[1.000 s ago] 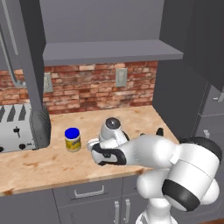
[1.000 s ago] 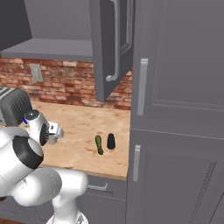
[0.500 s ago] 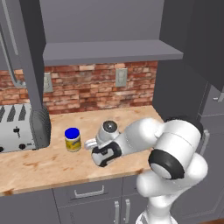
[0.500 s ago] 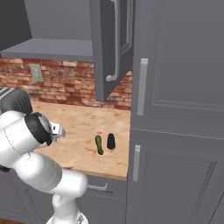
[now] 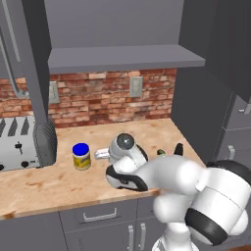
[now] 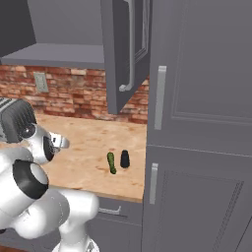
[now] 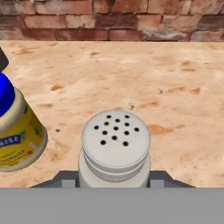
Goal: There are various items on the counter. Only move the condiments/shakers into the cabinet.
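The cabinet hung open above the counter, its shelf bare, so the long lift ahead was the main hazard: the arm had to clear the shelf's front edge, and a swing too low could knock the load loose. The gripper sat low at the white shaker, jaws drawn in at both sides of its base, apparently gripping it. So low a hold might let the shaker tip. The jar stood just beside it and could be bumped. The black shaker and the vegetable lay side by side, well apart from the gripper. The jar's yellow label bore blue lettering, too cropped to read.
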Robot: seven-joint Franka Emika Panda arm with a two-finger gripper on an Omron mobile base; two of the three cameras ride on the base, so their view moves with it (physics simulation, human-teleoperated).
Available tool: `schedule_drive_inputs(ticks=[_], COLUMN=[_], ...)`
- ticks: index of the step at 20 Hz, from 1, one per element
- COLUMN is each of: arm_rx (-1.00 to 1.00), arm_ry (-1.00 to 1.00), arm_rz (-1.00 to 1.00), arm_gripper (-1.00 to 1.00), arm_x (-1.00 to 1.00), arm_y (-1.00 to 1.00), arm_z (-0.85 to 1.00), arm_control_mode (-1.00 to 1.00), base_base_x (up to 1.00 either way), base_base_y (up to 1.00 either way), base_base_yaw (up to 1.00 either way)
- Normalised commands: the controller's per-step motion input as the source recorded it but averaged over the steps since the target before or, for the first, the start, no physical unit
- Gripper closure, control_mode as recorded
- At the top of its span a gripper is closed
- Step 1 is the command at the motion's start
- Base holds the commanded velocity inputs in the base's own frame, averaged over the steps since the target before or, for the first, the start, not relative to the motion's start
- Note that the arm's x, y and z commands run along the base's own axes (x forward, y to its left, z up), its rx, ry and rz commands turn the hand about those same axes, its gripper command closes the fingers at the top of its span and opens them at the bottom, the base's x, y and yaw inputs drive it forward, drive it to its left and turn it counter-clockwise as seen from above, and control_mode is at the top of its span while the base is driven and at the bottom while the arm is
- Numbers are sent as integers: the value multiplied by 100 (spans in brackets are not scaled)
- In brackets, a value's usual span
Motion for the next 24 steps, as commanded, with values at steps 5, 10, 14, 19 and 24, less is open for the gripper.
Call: schedule_drive_inputs(ticks=[5, 10, 14, 19, 24], arm_rx=[1, 0, 0, 0, 0], arm_ry=[-7, -2, -5, -2, 0], arm_rz=[-13, -16, -14, -10, -4], arm_gripper=[100, 100, 100, 100, 100], arm_x=[-17, -5, -7, -1, 0], arm_y=[0, 0, 0, 0, 0], arm_z=[100, 100, 100, 100, 100], arm_control_mode=[-100, -100, -100, -100, -100], base_base_x=[0, 0, 0, 0, 0], base_base_y=[0, 0, 0, 0, 0], base_base_yaw=[0, 0, 0, 0, 0])
